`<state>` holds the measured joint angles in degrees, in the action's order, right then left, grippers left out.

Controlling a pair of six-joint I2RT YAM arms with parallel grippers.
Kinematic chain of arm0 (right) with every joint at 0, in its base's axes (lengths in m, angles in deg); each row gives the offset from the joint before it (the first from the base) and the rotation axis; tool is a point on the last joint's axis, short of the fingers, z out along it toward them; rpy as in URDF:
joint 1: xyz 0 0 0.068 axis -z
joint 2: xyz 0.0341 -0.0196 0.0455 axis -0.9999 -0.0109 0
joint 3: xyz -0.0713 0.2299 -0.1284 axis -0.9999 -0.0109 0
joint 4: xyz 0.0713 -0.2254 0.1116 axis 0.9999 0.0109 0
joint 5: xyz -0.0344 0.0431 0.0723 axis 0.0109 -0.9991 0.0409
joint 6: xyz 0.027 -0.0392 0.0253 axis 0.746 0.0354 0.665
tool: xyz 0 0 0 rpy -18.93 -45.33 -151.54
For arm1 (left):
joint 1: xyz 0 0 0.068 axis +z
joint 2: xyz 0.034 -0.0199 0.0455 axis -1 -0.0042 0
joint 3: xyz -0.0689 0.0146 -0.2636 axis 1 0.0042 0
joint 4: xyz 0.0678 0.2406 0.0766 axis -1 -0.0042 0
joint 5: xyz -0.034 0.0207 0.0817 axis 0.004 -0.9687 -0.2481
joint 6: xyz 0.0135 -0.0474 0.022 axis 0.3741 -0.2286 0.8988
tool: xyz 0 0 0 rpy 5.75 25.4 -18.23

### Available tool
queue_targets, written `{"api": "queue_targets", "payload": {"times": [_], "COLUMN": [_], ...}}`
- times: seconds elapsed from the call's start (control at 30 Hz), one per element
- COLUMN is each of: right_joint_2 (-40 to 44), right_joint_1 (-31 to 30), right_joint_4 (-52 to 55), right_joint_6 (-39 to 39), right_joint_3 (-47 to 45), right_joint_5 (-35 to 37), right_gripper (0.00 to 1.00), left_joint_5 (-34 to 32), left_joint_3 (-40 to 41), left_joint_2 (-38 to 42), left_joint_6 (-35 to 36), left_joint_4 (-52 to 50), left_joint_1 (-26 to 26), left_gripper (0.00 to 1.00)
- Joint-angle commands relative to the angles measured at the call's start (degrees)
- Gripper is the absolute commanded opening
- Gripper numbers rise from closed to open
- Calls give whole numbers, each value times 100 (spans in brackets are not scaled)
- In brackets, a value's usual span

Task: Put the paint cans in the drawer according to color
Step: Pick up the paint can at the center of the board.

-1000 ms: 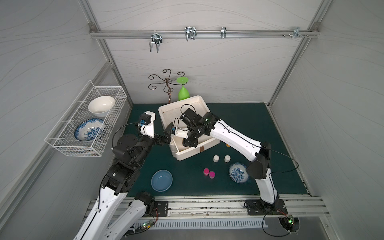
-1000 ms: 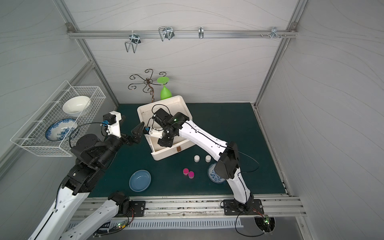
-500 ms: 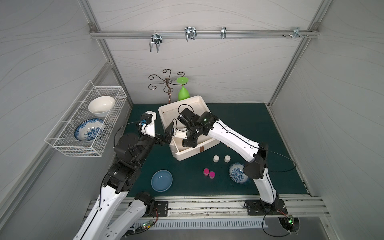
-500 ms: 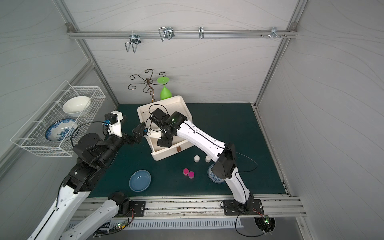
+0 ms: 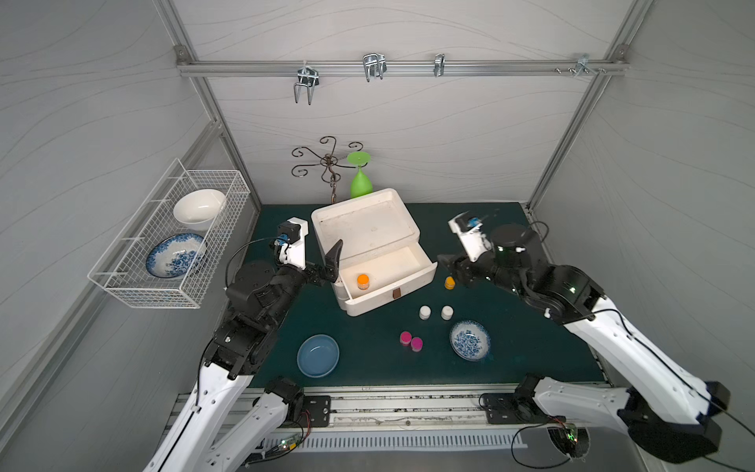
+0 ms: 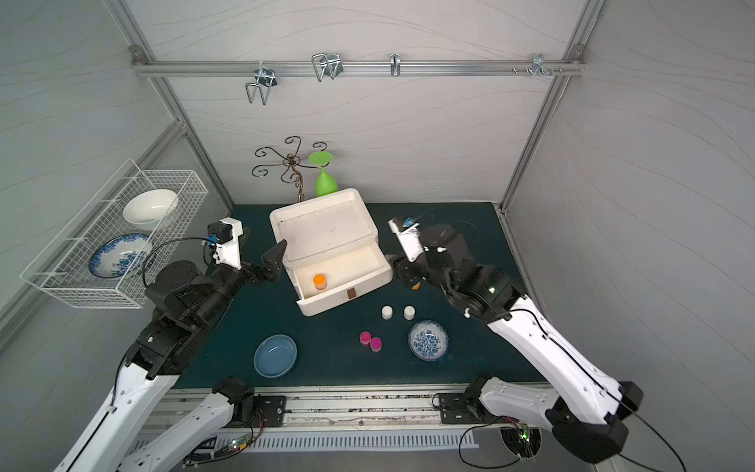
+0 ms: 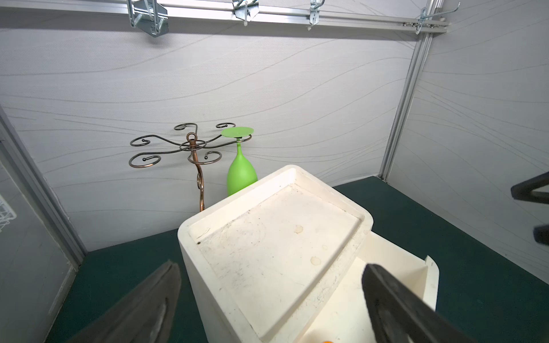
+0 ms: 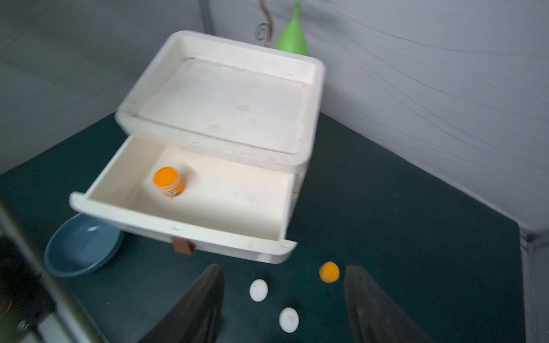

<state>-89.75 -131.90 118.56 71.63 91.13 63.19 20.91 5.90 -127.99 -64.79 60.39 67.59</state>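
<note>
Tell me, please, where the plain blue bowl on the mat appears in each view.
In a top view: plain blue bowl, left of centre, low.
In a top view: likewise, further left.
Left wrist: not in it.
Right wrist: lower left, partly behind the drawer front.
Shared landmark: the white drawer unit, in all four.

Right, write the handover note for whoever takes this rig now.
Left gripper: open, empty, at the cabinet corner.
Right gripper: open, empty, still well above the second orange can.
Done: drawer open, first orange can standing in it.
Left: second orange can, white cans and pink cans, all on the mat.
</note>
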Motion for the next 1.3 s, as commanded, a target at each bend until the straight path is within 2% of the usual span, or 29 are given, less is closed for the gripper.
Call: {"api": "queue_targets", "payload": {"times": [0.0,0.17,0.4,0.6,0.83,1.0,1.13,1.2,1.27], "right_joint_2": [-133,-615,-2270,-3466,-4381,-4888,-4811,-4681,-4507], "right_joint_1": [913,1772,1835,1642,1606,1607,1613,1609,1607], "right_joint_4": [-329,-743,-1131,-1035,-1086,-1050,-1018,-933,-786], "right_joint_6": [1162,1327,1277,1166,1181,1216,1201,1163,1117], "right_joint_3": [-1004,-1630,-1356,-848,-527,-347,-345,-349,-329], "right_joint_5": [225,-593,-1100,-529,-693,-753,-602,-443,-297], "right_gripper": [74,76,77,77,72,56,37,23,20], "left_joint_5": [245,325,386,386,391,384,388,400,399], "left_joint_3": [-123,-159,-173,-175,-176,-176,-174,-175,-176], "left_joint_2": [-123,-218,-261,-256,-238,-211,-211,-201,-197], "left_joint_6": [-97,-117,-125,-133,-132,-130,-142,-135,-149], "left_joint_4": [272,218,196,205,195,197,202,208,216], "left_joint_1": [20,20,20,18,19,20,19,19,16], "left_gripper": [100,100,100,100,100,100,100,100,100]}}
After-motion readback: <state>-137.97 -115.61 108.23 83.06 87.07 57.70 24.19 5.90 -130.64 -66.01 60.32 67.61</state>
